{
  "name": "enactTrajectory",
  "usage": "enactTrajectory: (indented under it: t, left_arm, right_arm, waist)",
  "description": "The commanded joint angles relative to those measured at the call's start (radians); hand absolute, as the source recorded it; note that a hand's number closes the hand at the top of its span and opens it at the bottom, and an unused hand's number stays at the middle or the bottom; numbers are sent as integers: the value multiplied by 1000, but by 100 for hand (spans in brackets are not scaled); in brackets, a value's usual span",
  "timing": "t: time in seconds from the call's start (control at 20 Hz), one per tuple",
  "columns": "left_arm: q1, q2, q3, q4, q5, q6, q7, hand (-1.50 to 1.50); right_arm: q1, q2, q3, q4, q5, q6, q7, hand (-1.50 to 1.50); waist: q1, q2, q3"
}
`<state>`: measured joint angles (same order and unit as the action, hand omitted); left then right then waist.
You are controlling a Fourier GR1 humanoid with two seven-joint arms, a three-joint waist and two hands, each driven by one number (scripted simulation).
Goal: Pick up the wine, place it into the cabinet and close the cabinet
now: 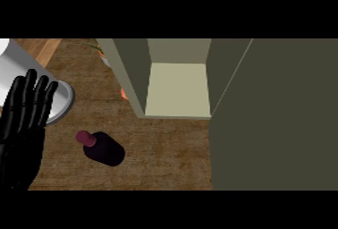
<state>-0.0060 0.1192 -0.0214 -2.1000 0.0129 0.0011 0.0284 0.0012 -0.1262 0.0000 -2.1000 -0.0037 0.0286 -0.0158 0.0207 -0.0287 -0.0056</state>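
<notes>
The wine [102, 150] is a dark purple bottle with a magenta cap, standing on the brown counter left of centre. An olive cabinet [178, 76] stands behind it with its front open, showing a pale bare shelf inside. Its door [274, 120] swings out to the right and fills that side of the view. My left hand [25, 118] rests at the left edge with straight fingers pointing up, apart from the bottle. The right hand does not show.
A white cylindrical vessel [40, 85] lies at the upper left, partly behind my left hand. Something orange [123, 94] peeks out beside the cabinet's left wall. Bare counter [165, 161] lies between the bottle and the door.
</notes>
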Motion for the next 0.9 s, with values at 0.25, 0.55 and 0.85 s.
enactTrajectory:
  t: [0.25,0.55,0.85]
  left_arm:
    - [168,65,-200,-101,164,-309,-96,-150]
    - [361,65,-285,-207,412,-349,79,-150]
    - [394,52,-351,-345,423,-285,180,-150]
  right_arm:
    - [159,-3,15,-114,-91,71,-8,-150]
    - [260,-46,115,-219,-199,175,141,-150]
    - [211,-47,119,-382,-225,118,333,-150]
  waist:
    - [-40,20,5]
    - [-20,22,6]
    - [-20,26,5]
